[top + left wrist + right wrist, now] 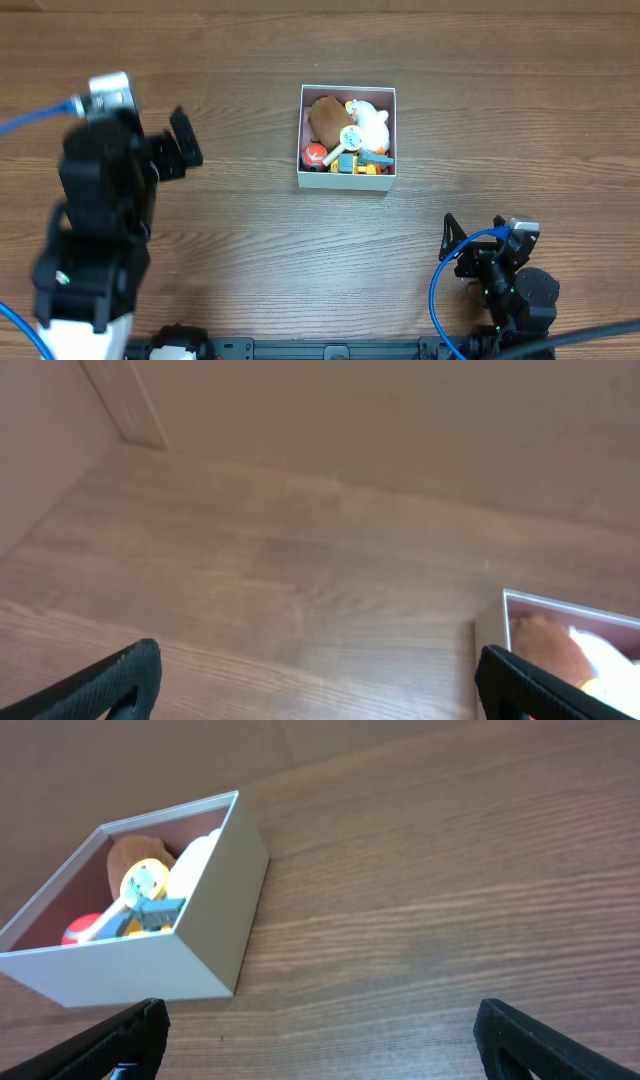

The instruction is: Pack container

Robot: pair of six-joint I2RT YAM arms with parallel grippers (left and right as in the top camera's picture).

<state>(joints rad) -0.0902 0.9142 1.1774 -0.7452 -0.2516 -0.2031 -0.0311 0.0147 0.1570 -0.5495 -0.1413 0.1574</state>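
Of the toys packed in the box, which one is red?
The small round toy in the container's lower-left corner, overhead view, below the brown plush; no other toy is red.

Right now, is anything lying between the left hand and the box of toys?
No. In the overhead view, only bare table separates the left hand from the container.

Bare table (280,250) lies all round the box (345,181), with open lanes in from both sides. The left gripper (320,665) and right gripper (320,1020) are both well apart from it, fingers spread wide. Toys (350,135) crowd the box, so there is little room inside.
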